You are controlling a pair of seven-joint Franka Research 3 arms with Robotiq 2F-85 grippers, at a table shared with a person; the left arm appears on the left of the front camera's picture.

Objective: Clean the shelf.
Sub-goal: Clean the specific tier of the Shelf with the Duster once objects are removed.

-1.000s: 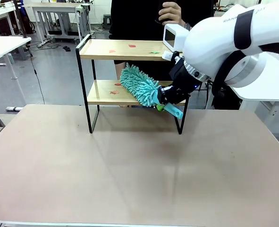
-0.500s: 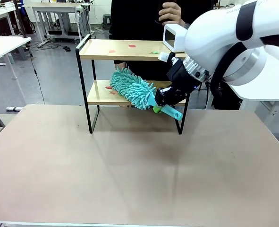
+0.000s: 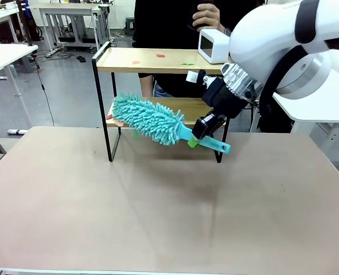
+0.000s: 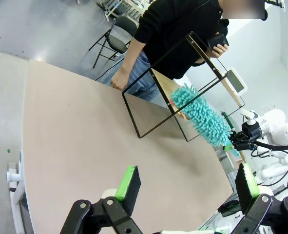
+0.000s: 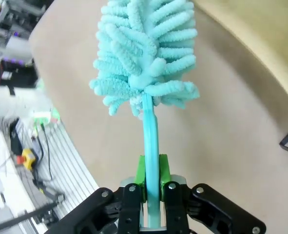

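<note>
Shelf: the two-tier shelf [image 3: 102, 103] stands on the far half of the brown table [image 3: 158, 217], just in front of the person [image 3: 169, 17].
Top board: small red scraps [image 3: 160, 56] and a green one [image 3: 187, 63] lie on it, with a white device [image 3: 212, 44] at its right end.
Duster: the fluffy turquoise duster [image 3: 149, 119] lies slanted across the front of the lower board, its tip near the left frame post and its handle sloping down to the right.
Right claw: the right gripper [image 3: 202, 133] is clamped narrow on the duster's flat handle (the right wrist view shows the green pads [image 5: 141, 178] pressed against both sides of it), well below the head.
Left claw: the left gripper [image 4: 186, 183] stands wide apart with nothing between its fingers, above the table and well away from the shelf.
Person: one hand [image 3: 208, 16] is raised at chest height behind the shelf, holding something dark.
</note>
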